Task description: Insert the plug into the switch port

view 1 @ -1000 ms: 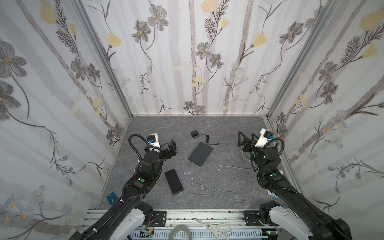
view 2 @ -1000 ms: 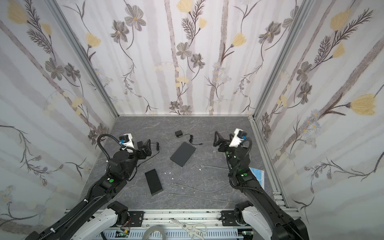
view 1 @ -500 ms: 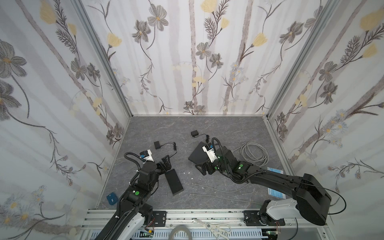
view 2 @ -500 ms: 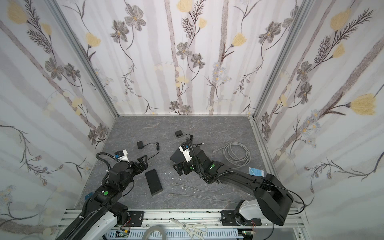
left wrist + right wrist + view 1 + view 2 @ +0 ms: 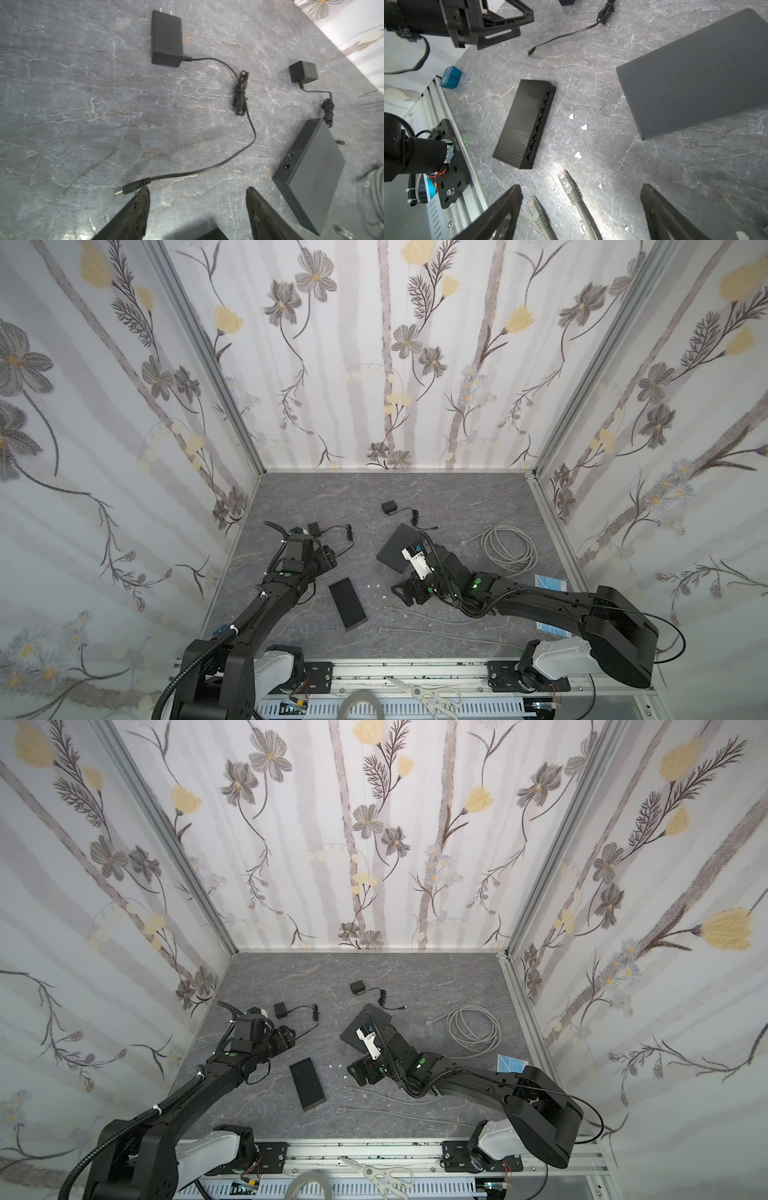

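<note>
Right gripper (image 5: 581, 187): spread wide, nothing pinched, low over the plug (image 5: 564, 181); switch (image 5: 347, 608) at nine o'clock of it. Left gripper (image 5: 197, 189): spread, empty, near barrel connector (image 5: 128, 189).

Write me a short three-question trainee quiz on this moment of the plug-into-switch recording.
1. True or false: the right claw is shut on a network plug.
2. What lies beside a fingertip of the left claw? A) barrel plug B) screwdriver C) cup
3. Fill in: the visible ports of the black switch are all ____.
Key: 1 false, the plug lies loose between open jaws. 2 A. 3 empty.
</note>
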Available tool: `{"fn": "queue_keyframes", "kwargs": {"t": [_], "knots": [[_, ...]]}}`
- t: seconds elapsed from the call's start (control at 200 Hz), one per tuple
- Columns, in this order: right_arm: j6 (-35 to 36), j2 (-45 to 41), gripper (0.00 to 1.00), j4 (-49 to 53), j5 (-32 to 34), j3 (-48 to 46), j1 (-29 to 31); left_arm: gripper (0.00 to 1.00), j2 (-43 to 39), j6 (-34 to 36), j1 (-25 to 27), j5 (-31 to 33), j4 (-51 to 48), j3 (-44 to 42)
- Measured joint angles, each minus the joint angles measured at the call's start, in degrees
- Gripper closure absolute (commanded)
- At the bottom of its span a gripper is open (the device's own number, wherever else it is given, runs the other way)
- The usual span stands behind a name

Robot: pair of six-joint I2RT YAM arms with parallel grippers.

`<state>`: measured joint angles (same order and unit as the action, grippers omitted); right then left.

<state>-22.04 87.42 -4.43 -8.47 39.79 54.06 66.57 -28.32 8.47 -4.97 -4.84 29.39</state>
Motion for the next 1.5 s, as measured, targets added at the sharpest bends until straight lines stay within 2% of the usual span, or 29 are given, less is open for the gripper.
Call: {"fn": "queue_keyframes", "kwargs": {"t": [0.23, 0.4, 0.56, 0.719, 0.819, 0.864, 0.904, 1.034, 1.189, 1.304, 1.329, 1.349, 1.364, 1.499], "knots": [[0.0, -2.0, 0.11, -0.4, 0.1, -1.9, 0.0, 0.26, 6.7, 2.4, -0.1, -1.7, 2.2, 1.1], [0.0, -1.9, 0.11, -0.5, -0.5, -2.0, 0.0, 0.24, 12.7, 2.6, 0.9, -5.3, 4.6, 3.4], [0.0, -1.9, 0.1, -0.5, -1.4, -2.0, 0.1, 0.24, 18.7, 2.0, 4.7, -8.8, 6.5, 7.0], [0.0, -1.9, 0.1, -0.7, -1.5, -2.3, 0.2, 0.22, 23.1, -0.7, 10.7, -12.3, 10.0, 10.2], [0.0, -1.7, 0.1, -1.0, -1.7, -2.7, 0.3, 0.21, 25.4, -2.0, 12.0, -14.8, 11.8, 12.3], [-0.1, -1.7, 0.1, -1.0, -1.7, -2.8, 0.5, 0.18, 25.6, -2.2, 12.0, -14.8, 12.2, 12.6], [-0.3, -1.7, 0.1, -1.0, -1.7, -2.9, 0.6, 0.01, 25.2, -2.3, 12.0, -14.9, 12.2, 12.6], [-1.5, -1.6, 0.11, -1.4, -1.6, -3.1, 0.8, 0.0, 20.7, -2.0, 12.1, -14.5, 11.9, 11.7], [-4.3, 1.0, 0.11, -4.2, -2.8, -2.5, 1.1, 0.0, 9.4, -1.4, 12.2, -11.8, 10.5, 9.0], [-7.2, 4.3, 0.12, -7.4, -5.2, 0.0, 1.8, 0.11, -1.9, -0.5, 12.2, -8.6, 7.8, 6.8], [-7.9, 5.4, 0.12, -8.5, -5.8, 0.8, 2.0, 0.1, -4.4, -0.2, 12.3, -8.1, 7.3, 6.3], [-8.3, 6.3, 0.12, -9.3, -6.3, 1.4, 2.1, 0.02, -6.4, -0.2, 12.3, -7.6, 6.8, 5.9], [-8.8, 7.1, 0.12, -9.7, -6.8, 2.1, 2.2, 0.0, -7.8, -0.2, 12.3, -7.2, 6.4, 5.7], [-12.7, 12.9, 0.13, -14.3, -10.3, 7.0, 2.6, 0.0, -19.3, 0.2, 12.5, -4.6, 1.8, 4.3]]}}
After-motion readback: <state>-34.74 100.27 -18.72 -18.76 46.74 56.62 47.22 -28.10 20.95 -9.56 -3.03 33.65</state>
